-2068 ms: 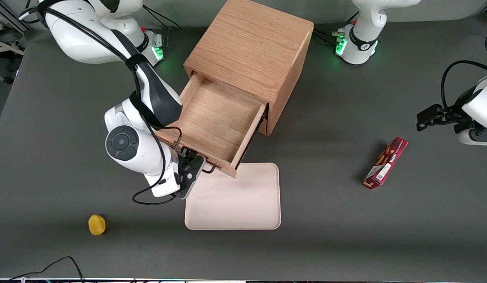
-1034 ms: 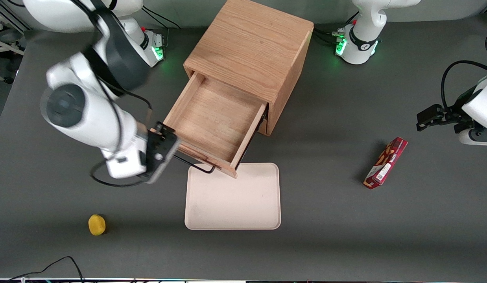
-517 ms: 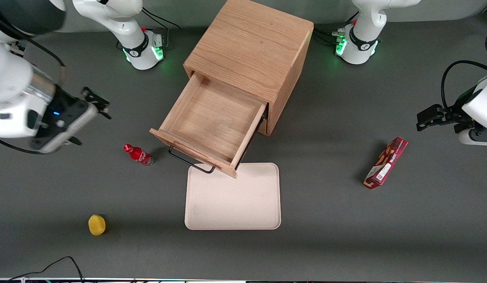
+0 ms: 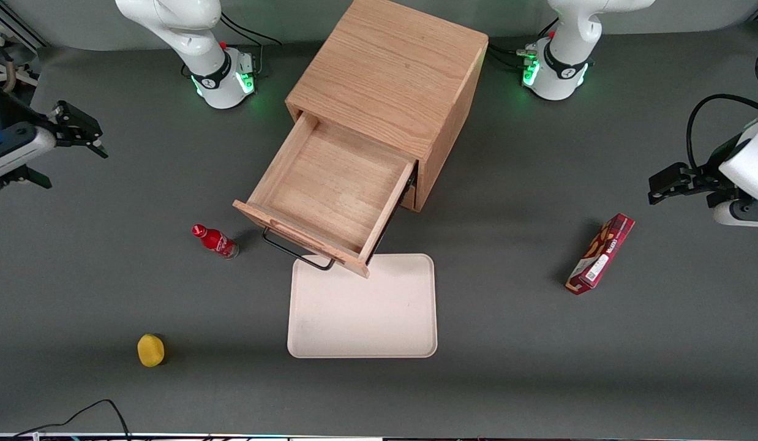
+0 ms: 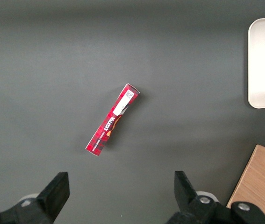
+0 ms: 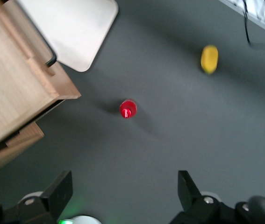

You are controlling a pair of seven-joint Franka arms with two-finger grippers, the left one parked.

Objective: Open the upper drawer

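Withdrawn toward the working arm's table end, pincer (image 4: pixel 73 131) hangs released, well apart from the pulled-out upper drawer (image 4: pixel 330 190).

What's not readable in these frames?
- Bottom drawer: in the front view the pulled-out upper drawer covers it, so its state is unknown.
- Pincer: it sits at the working arm's end of the table, with the arm cut off by the frame edge.
- Red bottle label: too small in the front view, and seen cap-on from the right wrist.
- Yellow object: too small to identify.
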